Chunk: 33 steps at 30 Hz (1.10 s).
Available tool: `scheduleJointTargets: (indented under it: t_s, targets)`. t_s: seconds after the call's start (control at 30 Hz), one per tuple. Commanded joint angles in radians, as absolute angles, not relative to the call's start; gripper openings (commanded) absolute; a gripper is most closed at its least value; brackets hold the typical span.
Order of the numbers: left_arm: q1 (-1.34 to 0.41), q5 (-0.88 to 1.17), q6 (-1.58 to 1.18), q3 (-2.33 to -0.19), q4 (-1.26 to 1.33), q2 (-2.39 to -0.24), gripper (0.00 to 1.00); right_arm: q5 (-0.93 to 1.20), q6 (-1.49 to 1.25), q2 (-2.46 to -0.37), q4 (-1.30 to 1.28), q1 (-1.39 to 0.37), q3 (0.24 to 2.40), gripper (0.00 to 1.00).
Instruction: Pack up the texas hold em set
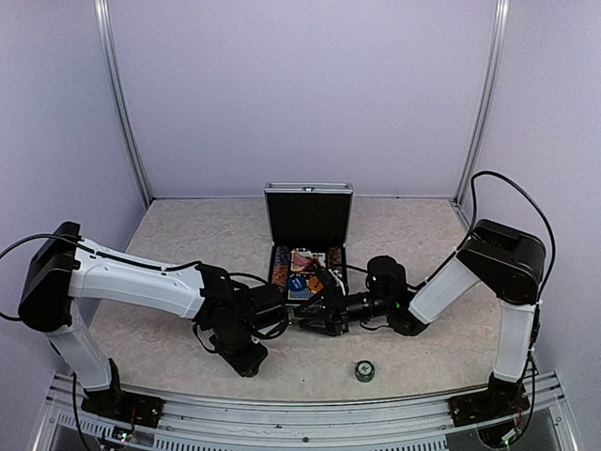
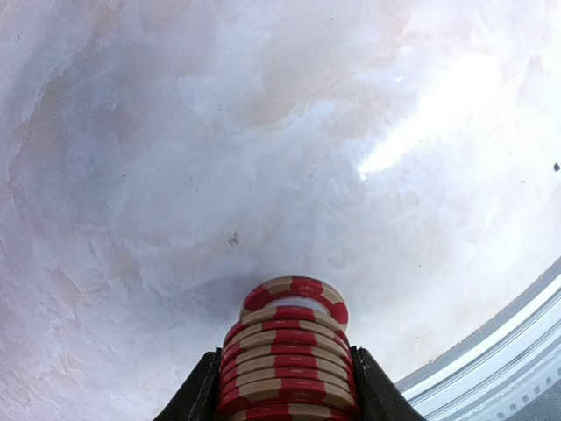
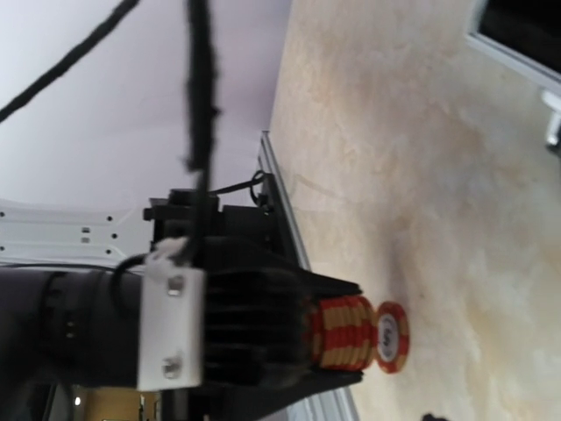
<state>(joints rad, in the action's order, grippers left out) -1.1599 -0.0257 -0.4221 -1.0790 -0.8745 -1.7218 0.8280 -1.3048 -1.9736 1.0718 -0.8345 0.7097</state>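
left gripper (image 2: 285, 355): clenched on a stack of red chips (image 3: 337, 333), one finger (image 2: 200, 395) on each side, pointing down at the table (image 1: 178, 235)
red chips: red-and-cream stack, held just above the table, left of the case and nearer the front edge
end chip (image 3: 392, 336): at the far end of the stack, tilted and a little apart from the rest
right gripper (image 1: 319, 315): at the near edge of the case, facing the left arm; whether its jaws are apart or closed i cannot tell, it shows only as a dark clump
case (image 1: 307, 218): at the middle of the table, lid upright with the black lining showing, tray lying open in front
inside case: chip rows (image 1: 279, 268) along the sides, red and blue decks (image 1: 300, 282) between them; details too small to sort
green chips (image 1: 364, 371): short stack alone on the table near the front edge, well apart from the case
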Motion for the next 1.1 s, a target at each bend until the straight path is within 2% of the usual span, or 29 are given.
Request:
scheduleJointTargets:
  t_s: [0.0,0.93,1.07]
  targets:
    - [-1.173,-0.013,-0.446,-1.063,-0.835,-1.692,0.00,0.816,-1.269,-1.947,1.030,-0.827,0.710,0.67]
    - [-1.182,-0.008,-0.446,-1.017,-0.766,-1.728,0.00,0.824,-1.250,-1.928,1.018,-0.826,0.707,0.66]
    - [-1.182,-0.005,-0.446,-1.013,-0.762,-1.733,0.03,0.825,-1.252,-1.927,1.021,-0.826,0.707,0.66]
